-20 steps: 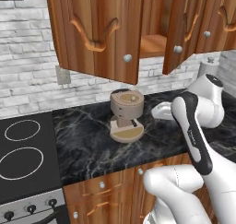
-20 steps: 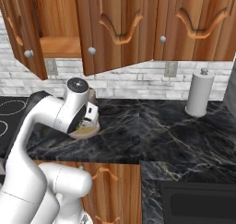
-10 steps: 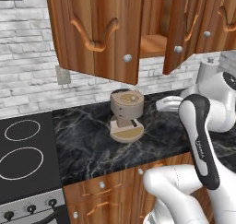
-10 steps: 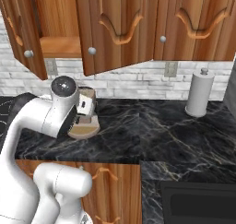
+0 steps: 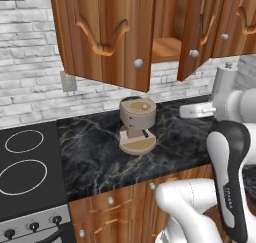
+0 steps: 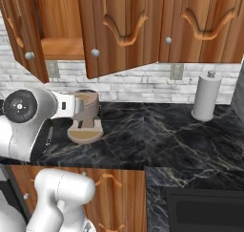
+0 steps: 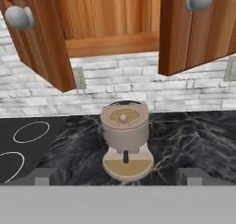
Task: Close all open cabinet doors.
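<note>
Two cabinet doors stand open above the counter. The left open door swings out toward me, with its silver knob at its edge. The right open door also juts out. Between them shows the bare wooden shelf. A further door to the right lies flush and closed. My gripper hovers low over the counter below the doors. It is level, open and holds nothing, and its fingertips stand wide apart.
A beige coffee machine stands on the black marble counter straight ahead of the gripper. A stove top lies to the left. A paper towel roll stands at the right. A wall outlet sits on the brick backsplash.
The arm's upper joints have swung back and outward while the hand drew back from the coffee machine, turning from tilted to level. The gripper stays open. The doors have not moved.
</note>
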Controlling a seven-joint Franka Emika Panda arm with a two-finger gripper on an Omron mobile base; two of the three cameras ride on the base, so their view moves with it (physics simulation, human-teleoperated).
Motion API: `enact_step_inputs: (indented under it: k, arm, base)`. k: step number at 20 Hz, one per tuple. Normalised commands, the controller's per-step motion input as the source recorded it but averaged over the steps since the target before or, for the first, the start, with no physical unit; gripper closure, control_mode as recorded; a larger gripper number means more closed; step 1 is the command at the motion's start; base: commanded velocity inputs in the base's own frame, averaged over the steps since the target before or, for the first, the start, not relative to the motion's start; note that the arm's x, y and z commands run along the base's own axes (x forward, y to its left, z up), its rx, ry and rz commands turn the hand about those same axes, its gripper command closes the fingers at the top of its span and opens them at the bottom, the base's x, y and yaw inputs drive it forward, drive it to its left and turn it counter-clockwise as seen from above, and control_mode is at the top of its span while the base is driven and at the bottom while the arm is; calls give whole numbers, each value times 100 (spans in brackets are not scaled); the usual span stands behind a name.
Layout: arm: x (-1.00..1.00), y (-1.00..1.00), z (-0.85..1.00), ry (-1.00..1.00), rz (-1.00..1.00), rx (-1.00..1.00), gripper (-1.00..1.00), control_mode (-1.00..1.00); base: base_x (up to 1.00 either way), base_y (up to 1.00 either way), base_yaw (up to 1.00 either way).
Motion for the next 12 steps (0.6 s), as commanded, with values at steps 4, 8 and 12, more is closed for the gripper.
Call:
enact_step_inputs:
  k: [4, 8, 12]
  arm:
    - [-100, 11, 70, -24, -17, -14, -100, -100]
    - [-88, 29, 51, -10, -37, -13, -100, -100]
    - [-28, 92, 28, -15, -46, -17, -100, -100]
  base:
    - [0, 0, 0]
    - [0, 0, 0]
    - [0, 0, 0]
